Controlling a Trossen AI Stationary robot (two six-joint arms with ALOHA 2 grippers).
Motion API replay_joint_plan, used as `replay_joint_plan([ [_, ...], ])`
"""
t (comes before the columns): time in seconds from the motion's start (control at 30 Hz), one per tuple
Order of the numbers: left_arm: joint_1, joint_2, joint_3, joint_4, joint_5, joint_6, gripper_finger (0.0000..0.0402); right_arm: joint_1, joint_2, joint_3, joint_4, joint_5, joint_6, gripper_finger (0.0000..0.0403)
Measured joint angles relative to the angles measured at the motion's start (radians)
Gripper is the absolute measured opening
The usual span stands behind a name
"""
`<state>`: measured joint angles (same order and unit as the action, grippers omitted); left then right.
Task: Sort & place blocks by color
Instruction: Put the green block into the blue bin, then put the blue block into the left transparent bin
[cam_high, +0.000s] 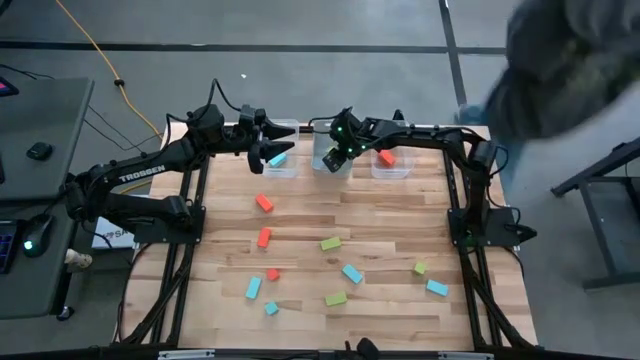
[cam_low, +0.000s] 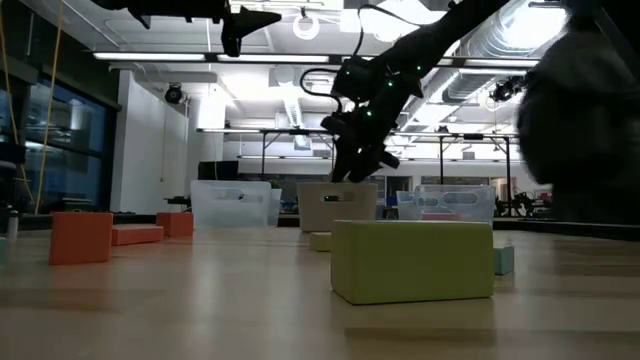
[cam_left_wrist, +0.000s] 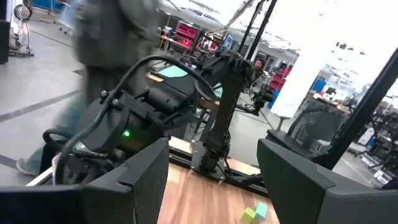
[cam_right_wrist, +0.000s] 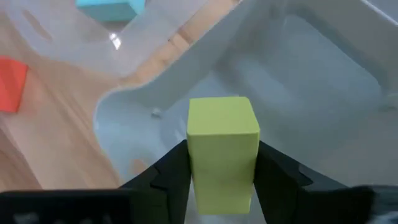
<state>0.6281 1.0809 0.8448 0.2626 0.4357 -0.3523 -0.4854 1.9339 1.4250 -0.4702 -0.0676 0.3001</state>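
Observation:
Three clear bins stand in a row at the table's far edge: the left one (cam_high: 281, 162) holds a light blue block (cam_high: 277, 159), the middle one (cam_high: 330, 160) lies under my right gripper, and the right one (cam_high: 390, 163) holds a red-orange block (cam_high: 386, 157). My right gripper (cam_high: 336, 150) slants down over the middle bin (cam_right_wrist: 298, 74), shut on a lime green block (cam_right_wrist: 222, 146). My left gripper (cam_high: 272, 146) hangs open and level above the left bin, with nothing between its fingers (cam_left_wrist: 149, 180). Several red-orange, blue and green blocks lie flat on the wooden table (cam_high: 400, 215). My right gripper pinches the lime green block's two opposite sides (cam_right_wrist: 194, 168) between its two fingers (cam_right_wrist: 165, 177). The fingers slant down from above. The block's free end (cam_right_wrist: 224, 115) sticks out past the fingertips, over the bin's inside; whether it touches the bin's floor, I cannot tell.
Loose blocks on the table include red-orange ones (cam_high: 264, 202) (cam_high: 264, 237), a green bar (cam_high: 330, 243) and blue ones (cam_high: 352, 272) (cam_high: 437, 287). In the low view a green block (cam_low: 412, 260) lies close in front. A blurred person (cam_high: 570, 60) stands beyond the far right corner.

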Motion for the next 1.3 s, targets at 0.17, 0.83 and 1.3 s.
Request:
replay_joint_plan([
  [0.17, 0.000, 0.000, 0.000, -0.018, 0.000, 0.028, 0.0225, -0.008, 0.002, 0.000, 0.007, -0.005, -0.002, 0.0157],
  [0.83, 0.001, 0.000, 0.000, -0.156, -0.002, 0.104, 0.0226, -0.007, 0.001, 0.118, -0.032, -0.070, 0.031, 0.0238],
  [1.3, 0.017, 0.000, 0.000, -0.199, -0.004, 0.224, 0.0226, 0.009, 0.000, 0.595, -0.364, 0.127, -0.099, 0.0238],
])
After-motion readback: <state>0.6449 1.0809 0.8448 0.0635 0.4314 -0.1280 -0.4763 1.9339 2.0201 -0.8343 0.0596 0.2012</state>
